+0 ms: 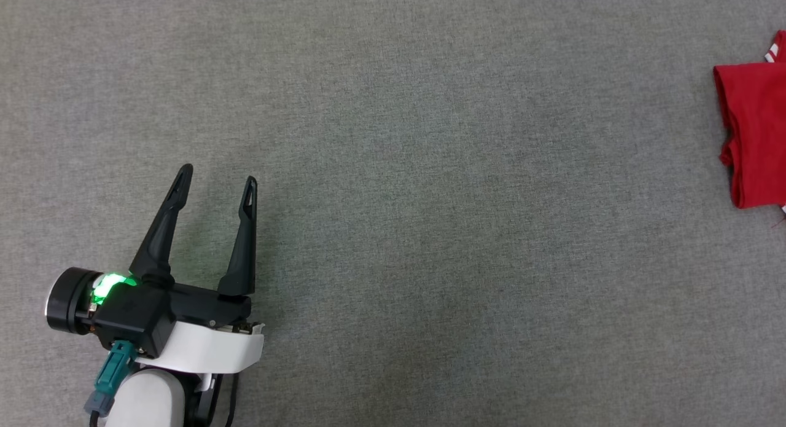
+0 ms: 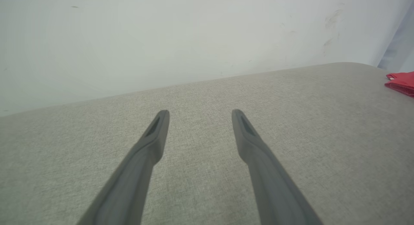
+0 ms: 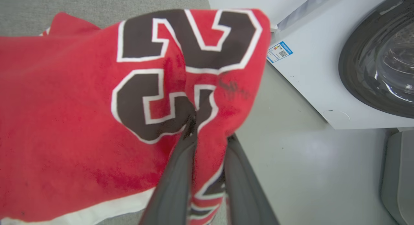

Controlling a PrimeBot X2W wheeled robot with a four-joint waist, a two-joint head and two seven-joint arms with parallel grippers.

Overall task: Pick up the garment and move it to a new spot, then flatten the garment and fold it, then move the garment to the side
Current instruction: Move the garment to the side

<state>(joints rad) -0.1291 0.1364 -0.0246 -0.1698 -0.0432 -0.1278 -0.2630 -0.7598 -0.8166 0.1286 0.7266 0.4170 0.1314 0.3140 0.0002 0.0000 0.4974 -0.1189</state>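
Right wrist view: right gripper (image 3: 210, 131) clamps the garment (image 3: 64, 121) (print showing); washing machine (image 3: 310, 89) upper right, contents unclear. Head view: left gripper (image 1: 218, 175) gapes wide.

You get the garment (image 1: 755, 132) cut off by the head view's right edge. The right tool (image 3: 212, 134) has its fingertips buried in the garment's folds. Beside the garment, the label (image 3: 279, 51) on the washing machine (image 3: 310, 95) is too small to read.

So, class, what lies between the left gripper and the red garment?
Nothing but bare grey surface. The head view shows that whole stretch, from the open left gripper across to the garment at the right edge.
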